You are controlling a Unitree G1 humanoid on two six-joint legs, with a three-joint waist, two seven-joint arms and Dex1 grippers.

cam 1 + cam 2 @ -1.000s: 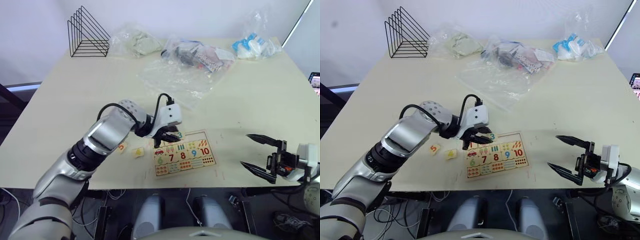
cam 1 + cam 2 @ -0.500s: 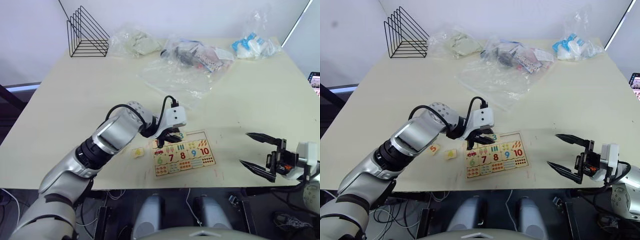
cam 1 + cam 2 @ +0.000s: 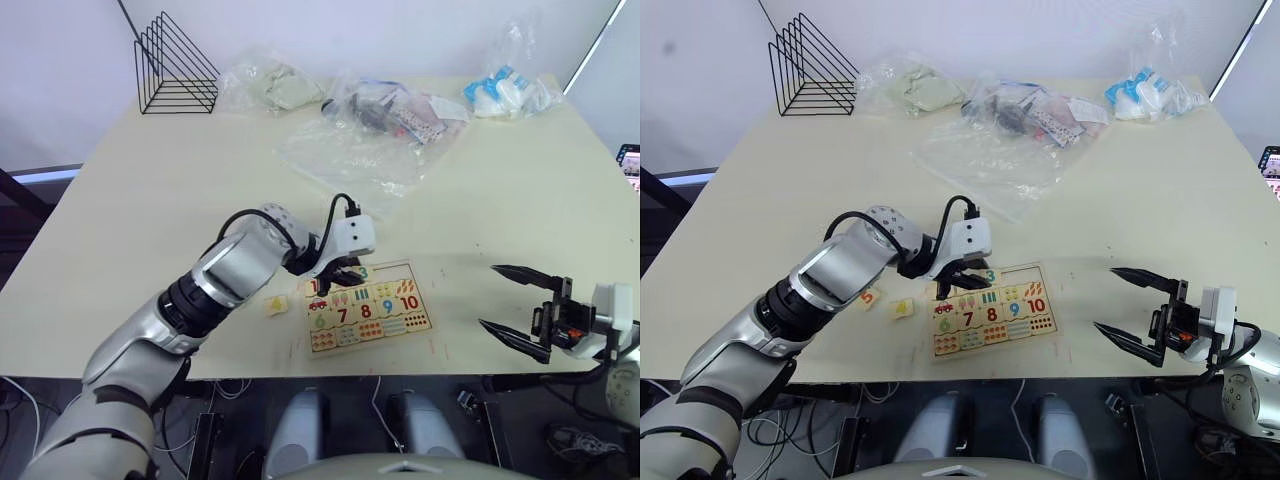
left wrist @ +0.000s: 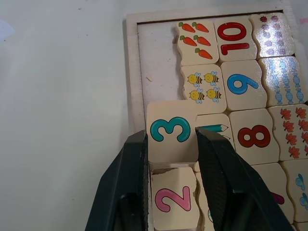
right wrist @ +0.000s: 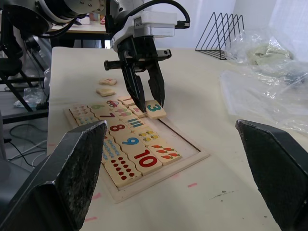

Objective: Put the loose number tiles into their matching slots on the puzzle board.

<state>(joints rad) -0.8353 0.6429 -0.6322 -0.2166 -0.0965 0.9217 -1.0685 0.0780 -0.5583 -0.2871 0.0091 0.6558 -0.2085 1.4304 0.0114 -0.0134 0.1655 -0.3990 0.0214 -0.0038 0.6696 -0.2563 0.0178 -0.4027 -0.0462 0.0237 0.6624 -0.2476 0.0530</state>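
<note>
- So your left gripper [image 4: 172, 144] is clamped on the 3 tile [image 4: 171, 130], over the puzzle board's [image 3: 365, 308] top row at 12 o'clock, not yet seated
- 2 tile [image 4: 174, 198] looks slotted
- 5 tile [image 3: 869, 297] and another loose tile [image 3: 902, 308] wait at 9 o'clock
- Right gripper [image 3: 522, 306] idles wide open, empty

Looks like a robotics lab or test room rather than a home. Plain pale tabletop [image 3: 150, 200] set against a bare white wall [image 3: 350, 30], with cables on the floor beneath the near edge. Scattered across the far side: clear plastic bags [image 3: 350, 150] of assorted small props, a bag with blue-and-white items [image 3: 505, 90], and an empty black wire file rack [image 3: 175, 65]. Seen from the right wrist: a second table [image 5: 82, 29] with clutter behind, and bright window light at the far corner.
</note>
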